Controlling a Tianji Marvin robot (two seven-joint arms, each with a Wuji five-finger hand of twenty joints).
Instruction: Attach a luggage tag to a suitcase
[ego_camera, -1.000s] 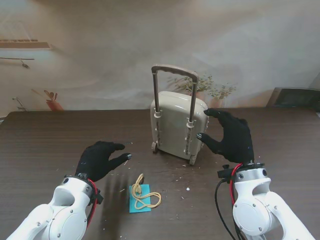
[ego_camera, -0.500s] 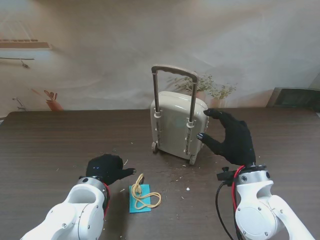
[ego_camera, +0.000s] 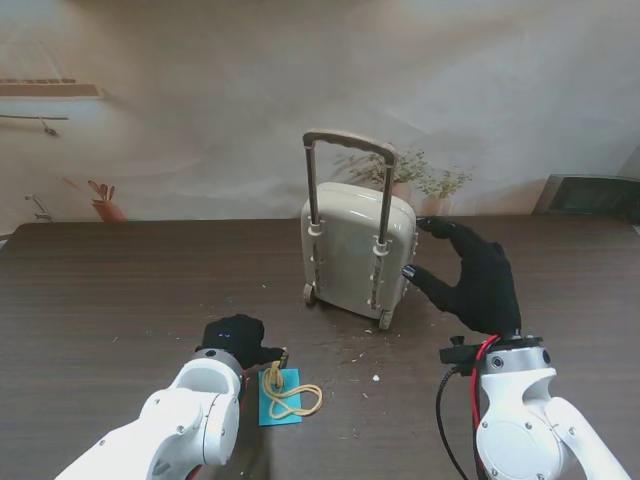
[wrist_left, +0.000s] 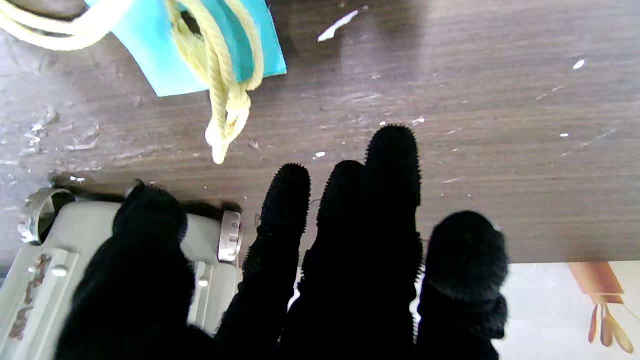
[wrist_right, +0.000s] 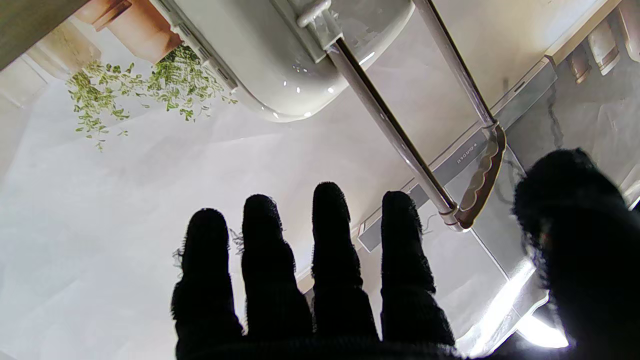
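A small beige suitcase (ego_camera: 355, 250) stands upright mid-table with its pull handle (ego_camera: 350, 140) raised. The blue luggage tag (ego_camera: 280, 397) with a yellow cord loop (ego_camera: 290, 392) lies flat on the table, nearer to me. My left hand (ego_camera: 238, 343) in a black glove hovers just left of the tag, fingers apart and empty; the wrist view shows its fingertips (wrist_left: 392, 150) short of the cord (wrist_left: 222, 95). My right hand (ego_camera: 475, 280) is open beside the suitcase's right side, thumb close to the shell, fingers spread (wrist_right: 320, 240) near the handle (wrist_right: 480, 180).
The dark wooden table (ego_camera: 100, 290) carries scattered white crumbs (ego_camera: 375, 378) around the tag. Behind its far edge are a plant (ego_camera: 430, 180) and a pale backdrop. A dark object (ego_camera: 590, 195) sits at the far right.
My left hand has come down toward the table, ending beside the tag with fingers more curled. My right hand has eased slightly away from the suitcase side.
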